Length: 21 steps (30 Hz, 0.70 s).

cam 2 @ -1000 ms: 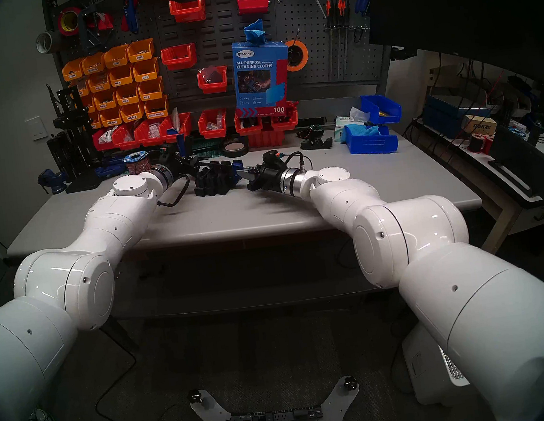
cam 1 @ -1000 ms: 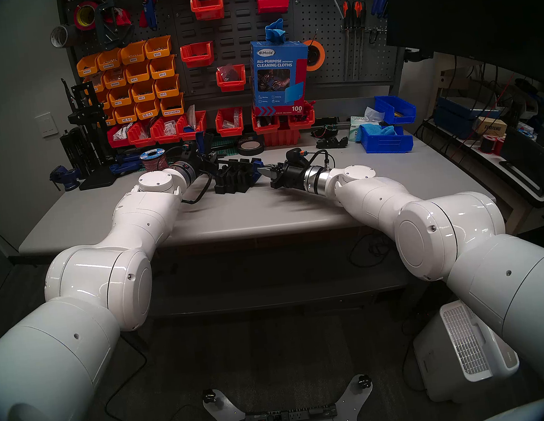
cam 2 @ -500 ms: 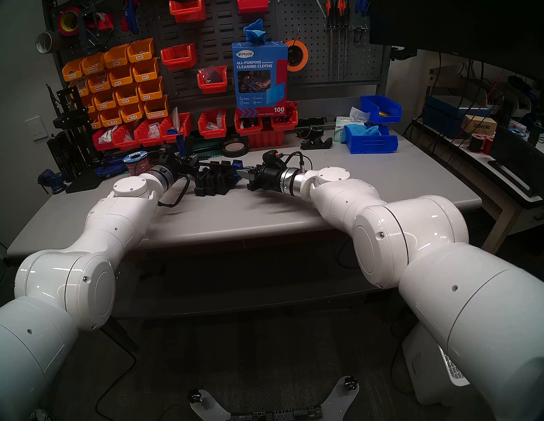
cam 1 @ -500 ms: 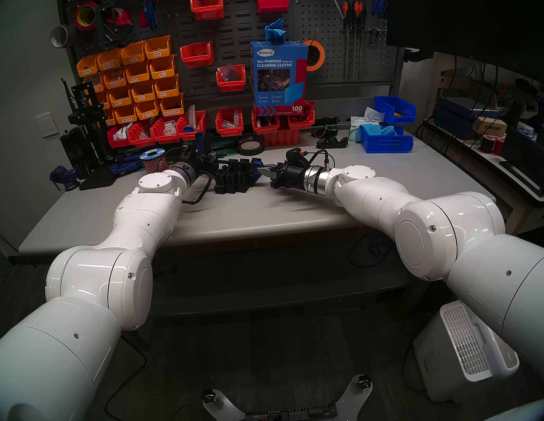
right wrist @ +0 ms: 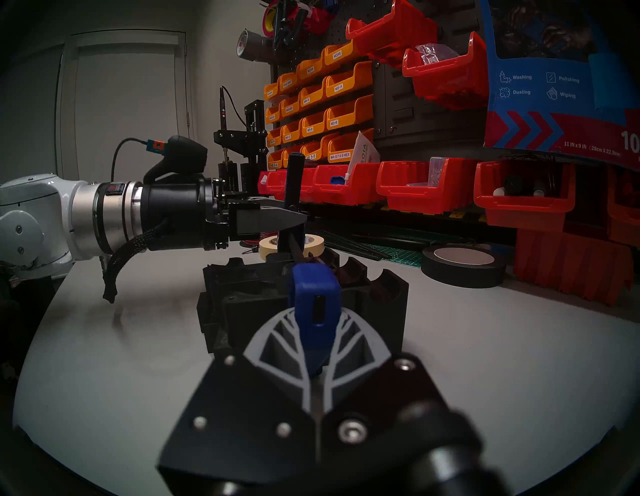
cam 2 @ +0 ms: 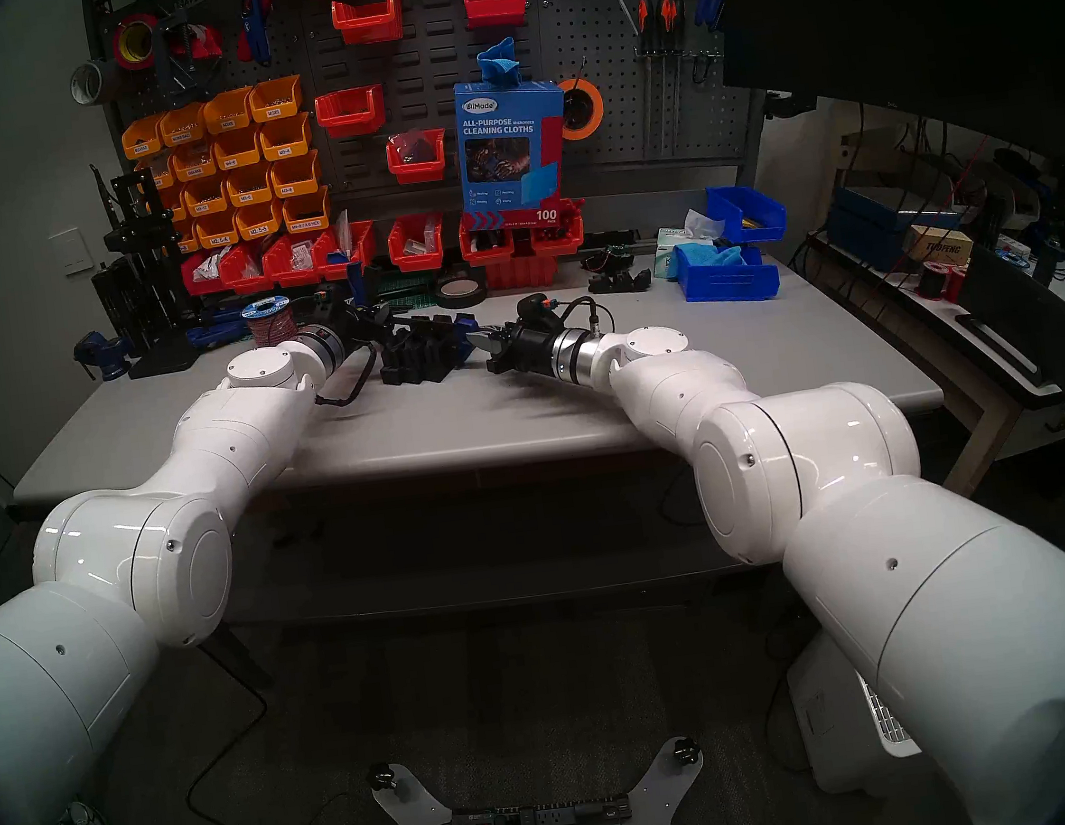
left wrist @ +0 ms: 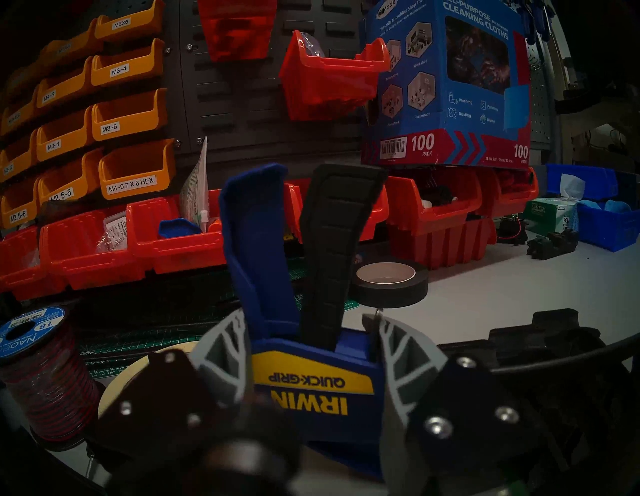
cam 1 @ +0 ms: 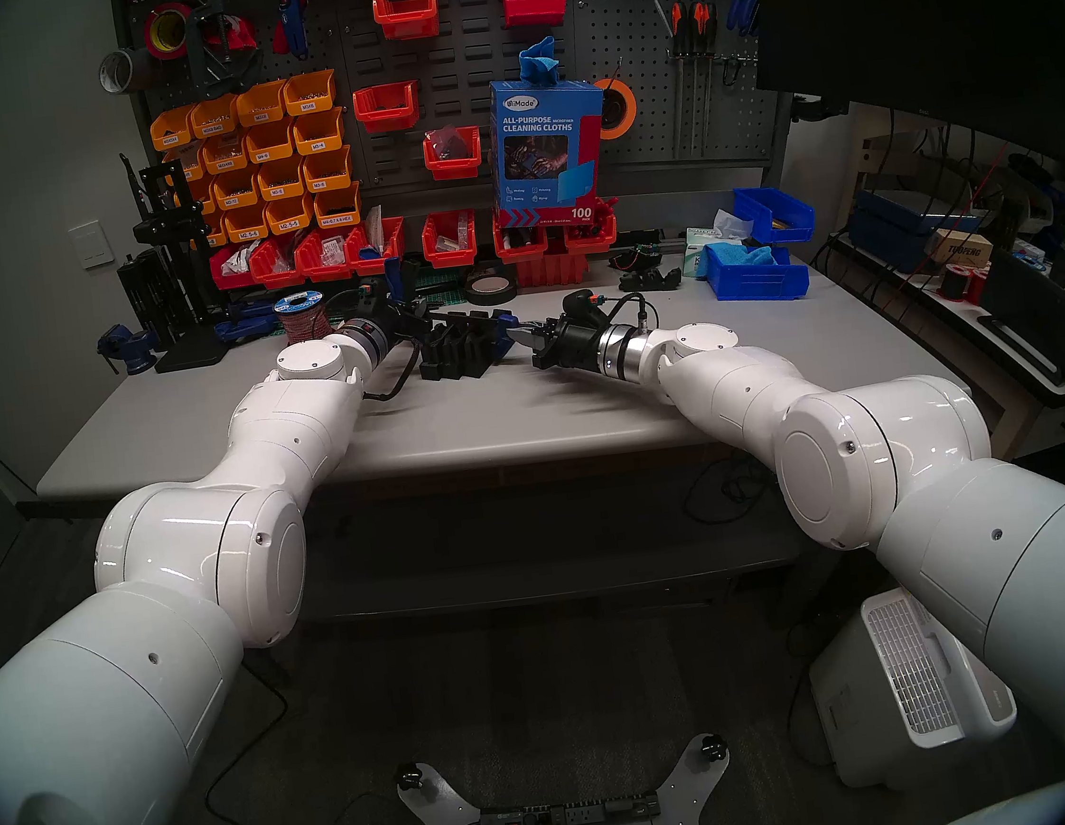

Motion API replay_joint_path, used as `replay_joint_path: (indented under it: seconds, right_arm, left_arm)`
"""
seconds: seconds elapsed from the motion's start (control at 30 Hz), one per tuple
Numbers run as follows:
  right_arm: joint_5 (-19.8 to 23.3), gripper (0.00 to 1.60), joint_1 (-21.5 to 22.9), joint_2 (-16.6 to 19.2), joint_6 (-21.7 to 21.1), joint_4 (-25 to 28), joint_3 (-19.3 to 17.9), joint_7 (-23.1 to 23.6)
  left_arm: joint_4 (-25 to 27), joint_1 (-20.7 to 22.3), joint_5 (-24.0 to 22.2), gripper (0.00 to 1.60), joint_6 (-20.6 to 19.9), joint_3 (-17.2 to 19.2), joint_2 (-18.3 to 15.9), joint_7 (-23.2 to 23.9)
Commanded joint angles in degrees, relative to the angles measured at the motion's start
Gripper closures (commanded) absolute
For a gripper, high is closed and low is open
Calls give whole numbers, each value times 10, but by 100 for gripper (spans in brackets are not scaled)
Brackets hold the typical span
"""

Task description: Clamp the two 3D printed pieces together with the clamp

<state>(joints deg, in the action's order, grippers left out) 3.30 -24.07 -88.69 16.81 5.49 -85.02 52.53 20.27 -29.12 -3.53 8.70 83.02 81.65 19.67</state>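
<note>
Here your left claw (left wrist: pixel 311 388) grips the clamp (left wrist: pixel 313 377) by its labelled body, handles upright; your right claw (right wrist: pixel 317 350) is clenched on its blue end jaw, beside the black printed pieces (right wrist: pixel 304 298) on the worktop (right wrist: pixel 485 346).

A workshop: pegboard (cam 1: pixel 625 27) with hanging screwdrivers (cam 1: pixel 691 53), labelled orange screw bins (cam 1: pixel 262 154), gray workbench (cam 1: pixel 515 404).

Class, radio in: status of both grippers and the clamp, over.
Left gripper shut on clamp body. Right gripper shut on its blue end. Bar spans two 3D printed pieces. Nothing in the way.
</note>
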Motion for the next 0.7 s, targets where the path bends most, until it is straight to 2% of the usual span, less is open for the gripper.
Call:
replay_joint_path:
  seconds: [0.0, 0.67]
  right_arm:
    - [2, 160, 26, -3, 1, 19, -2, -1]
    - [2, 160, 26, -3, 1, 19, -2, -3]
  left_arm:
    - [23, 36, -7, 160, 18, 5, 10, 5]
    - [31, 35, -19, 160, 26, 23, 24, 11]
